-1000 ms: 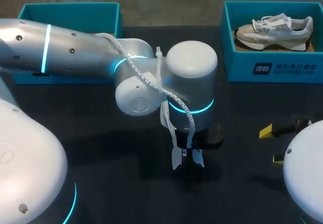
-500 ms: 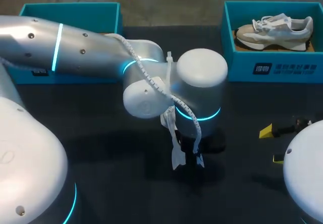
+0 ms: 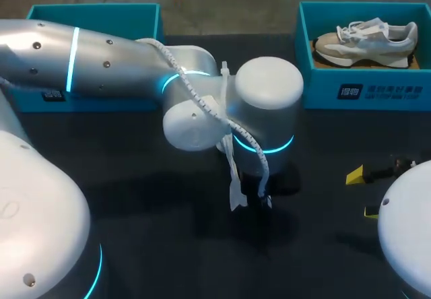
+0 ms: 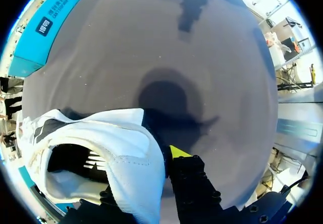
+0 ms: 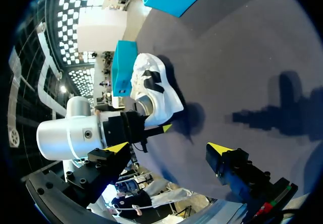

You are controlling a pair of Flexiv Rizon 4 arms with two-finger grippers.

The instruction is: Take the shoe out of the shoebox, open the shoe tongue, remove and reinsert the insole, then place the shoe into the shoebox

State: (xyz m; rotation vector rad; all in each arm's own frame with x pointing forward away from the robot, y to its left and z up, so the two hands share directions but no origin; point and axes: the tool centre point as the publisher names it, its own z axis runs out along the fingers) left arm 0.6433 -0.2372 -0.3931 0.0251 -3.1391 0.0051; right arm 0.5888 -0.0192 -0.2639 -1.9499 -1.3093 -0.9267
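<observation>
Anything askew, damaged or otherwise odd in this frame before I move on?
Nothing spilled or damaged. The white shoe rests on the table, pinched only by one side of its collar in the left claw. That looks like mid-task grasping, not a fault. A second shoe sits in the right shoebox.

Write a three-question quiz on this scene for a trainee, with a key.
1. True or false: the left tool is shut on the white shoe, resting on the table.
2. Multiple choice: the beige shoe lies A) in the right-hand shoebox, B) on the bare tabletop, C) in the left-hand shoebox.
3. Short answer: is the right tool open or shut, and does it hold anything?

Key: 1 true. 2 A. 3 open, holding nothing.
</observation>
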